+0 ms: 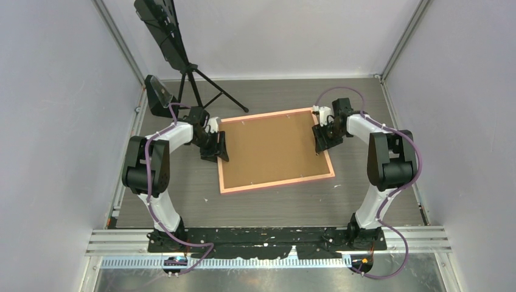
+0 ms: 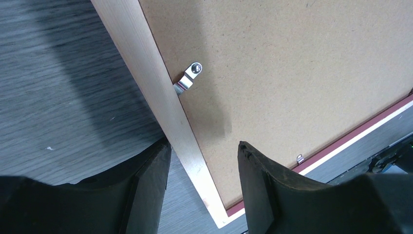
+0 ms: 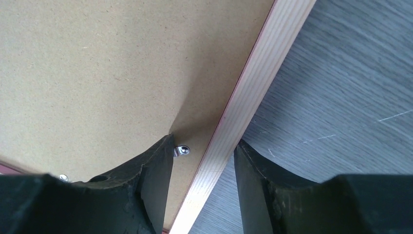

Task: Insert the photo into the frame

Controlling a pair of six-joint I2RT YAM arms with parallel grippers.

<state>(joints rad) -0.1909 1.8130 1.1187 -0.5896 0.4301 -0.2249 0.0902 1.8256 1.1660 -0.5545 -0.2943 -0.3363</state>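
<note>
pale grey walls [image 1: 48,91] boxed in a grey wood-grain tabletop [image 1: 274,207]; black tripod [image 1: 198,85] stood at back left.

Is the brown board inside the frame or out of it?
Inside. The backing board fills the frame, lying flat within its rails, and a metal clip sits across its edge.

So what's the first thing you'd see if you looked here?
A big pink frame lies flat mid-table, its brown backing board facing up. A black robot gripper sits at each side, the left gripper and the right gripper, open fingers either side of a rail. A black tripod stands behind, at the far left.
</note>
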